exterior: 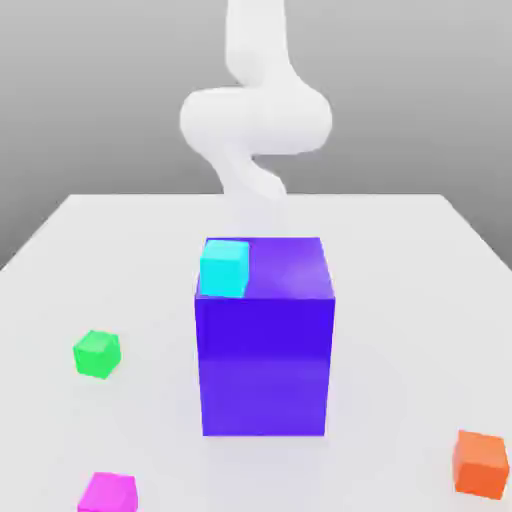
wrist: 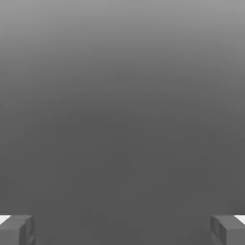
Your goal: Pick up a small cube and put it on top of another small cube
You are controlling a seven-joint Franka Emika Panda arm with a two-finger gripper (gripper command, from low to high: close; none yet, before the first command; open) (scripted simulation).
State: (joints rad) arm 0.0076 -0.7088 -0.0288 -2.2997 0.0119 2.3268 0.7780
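Lower left of the exterior view, partly cut by the frame edge: 1 magenta cube (exterior: 108, 493) on the worktop (exterior: 400, 330). Lower right, 1 orange cube (exterior: 480, 465). Farther back at left, 1 green cube (exterior: 97, 354) — near the center, 1 big blue-violet cube (exterior: 265, 365) with 1 cyan cube (exterior: 224, 269) on top. The tool (wrist: 122, 230) stands wide, nothing between its 2 fingers.

From my claw (wrist: 122, 230), out toward the exterior camera, I have a big blue-violet cube (exterior: 265, 365) upright on the pale tabletop (exterior: 390, 350). On top of it, toward the exterior view's left of my claw, sits a small cyan cube (exterior: 224, 269). Well off to that view's right of me rests a small orange cube (exterior: 480, 465), and plain grey backdrop (wrist: 122, 119) lies ahead of my claw
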